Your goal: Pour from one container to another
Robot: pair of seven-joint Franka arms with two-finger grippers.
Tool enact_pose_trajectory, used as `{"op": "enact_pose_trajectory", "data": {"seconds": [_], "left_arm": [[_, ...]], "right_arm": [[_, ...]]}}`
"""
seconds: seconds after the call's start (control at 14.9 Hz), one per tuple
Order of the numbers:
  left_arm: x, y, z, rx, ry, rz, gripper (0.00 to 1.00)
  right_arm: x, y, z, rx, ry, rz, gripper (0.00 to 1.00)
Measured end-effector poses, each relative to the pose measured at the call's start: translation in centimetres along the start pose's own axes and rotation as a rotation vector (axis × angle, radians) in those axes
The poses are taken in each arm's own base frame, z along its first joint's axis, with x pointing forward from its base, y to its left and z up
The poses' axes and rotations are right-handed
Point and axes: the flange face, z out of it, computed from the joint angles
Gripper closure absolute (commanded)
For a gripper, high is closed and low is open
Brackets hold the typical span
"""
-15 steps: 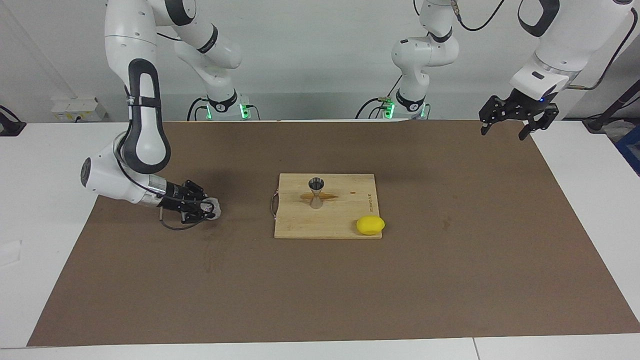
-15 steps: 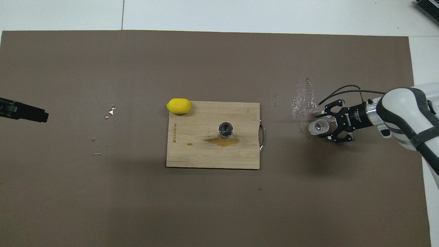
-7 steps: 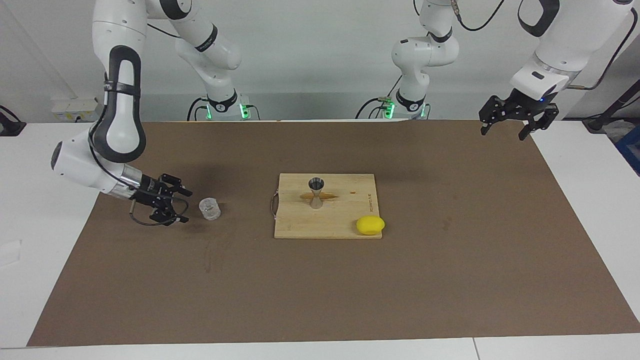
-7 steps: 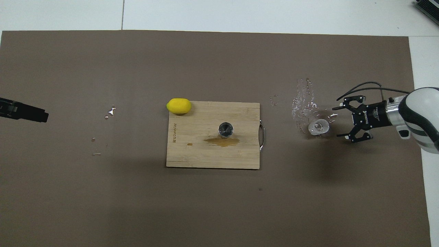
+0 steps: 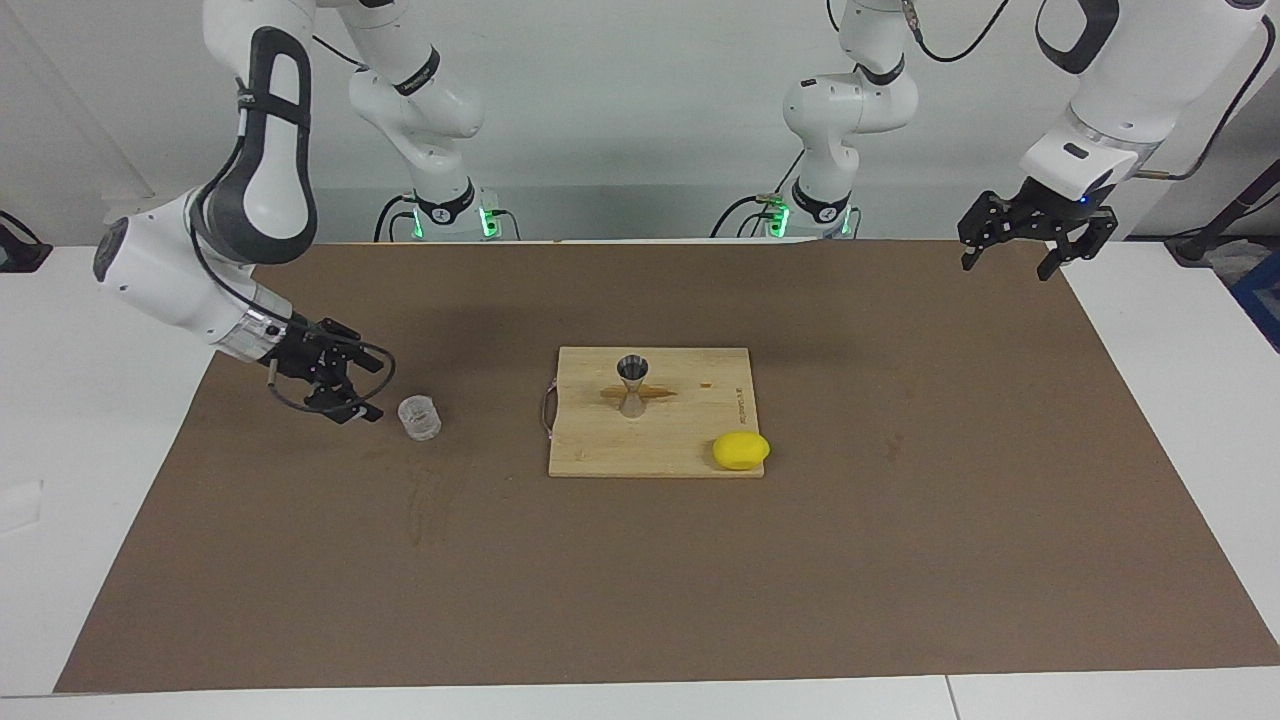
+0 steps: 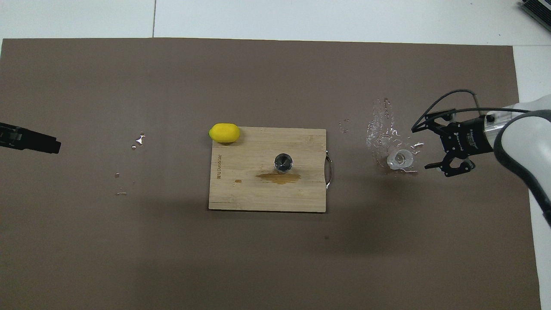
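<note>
Two arms and four items, as we count them on the brown mat (image 5: pixel 900 560).

1. Glass tumbler (image 5: pixel 419 418): small, clear, upright on the mat toward the right arm's end of the table, well apart from the cutting board. We see wet splashes (image 6: pixel 381 129) on the mat around it in the overhead view. Nothing touches it.

2. Steel jigger (image 5: pixel 632 383): hourglass-shaped, standing upright on the cutting board (image 5: pixel 700 440), roughly at the board's middle and a little nearer to the robots. We note a brownish wet streak (image 6: pixel 279 178) on the wood at its foot.

3. Lemon (image 5: pixel 741 450): yellow, at the board's corner farthest from the robots, toward the left arm's end.

4. Right gripper (image 5: pixel 362 388): low over the mat just beside the tumbler, on the side toward the right arm's end of the table. We find its fingers spread wide apart, with nothing between them; a clear gap separates the fingertips from the glass.

5. Left gripper (image 5: pixel 1005 265): hanging in the air over the mat near the middle of its edge at the left arm's end. We see its fingers apart and empty. This arm waits.
</note>
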Motion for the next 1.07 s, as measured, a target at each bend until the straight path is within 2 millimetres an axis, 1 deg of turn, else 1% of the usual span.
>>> {"op": "enact_pose_trajectory", "data": {"seconds": [0.27,0.4,0.54,0.6,0.74,0.8,0.94,1.07], "left_arm": [[0.0,0.0,0.0,0.000,0.000,0.000,0.00],[0.0,0.0,0.0,0.000,0.000,0.000,0.00],[0.0,0.0,0.0,0.000,0.000,0.001,0.00],[0.0,0.0,0.0,0.000,0.001,0.001,0.00],[0.0,0.0,0.0,0.000,0.001,0.001,0.00],[0.0,0.0,0.0,0.000,0.001,0.001,0.00],[0.0,0.0,0.0,0.000,0.001,0.001,0.00],[0.1,0.0,0.0,0.001,0.005,0.001,0.00]], "right_arm": [[-7.1,-2.1,2.1,-0.175,0.162,-0.268,0.00],[-10.5,-2.9,3.2,-0.252,0.225,-0.482,0.00],[-13.1,-3.8,3.5,-0.321,0.286,-0.698,0.00],[-14.1,-4.3,2.9,-0.345,0.329,-0.771,0.00],[-15.3,-5.0,0.5,-0.365,0.394,-0.863,0.00],[-15.8,-5.2,-1.2,-0.370,0.404,-0.897,0.00],[-16.7,-5.5,-5.1,-0.374,0.410,-0.952,0.00],[-16.9,-5.4,-8.8,-0.371,0.417,-0.974,0.00]]}}
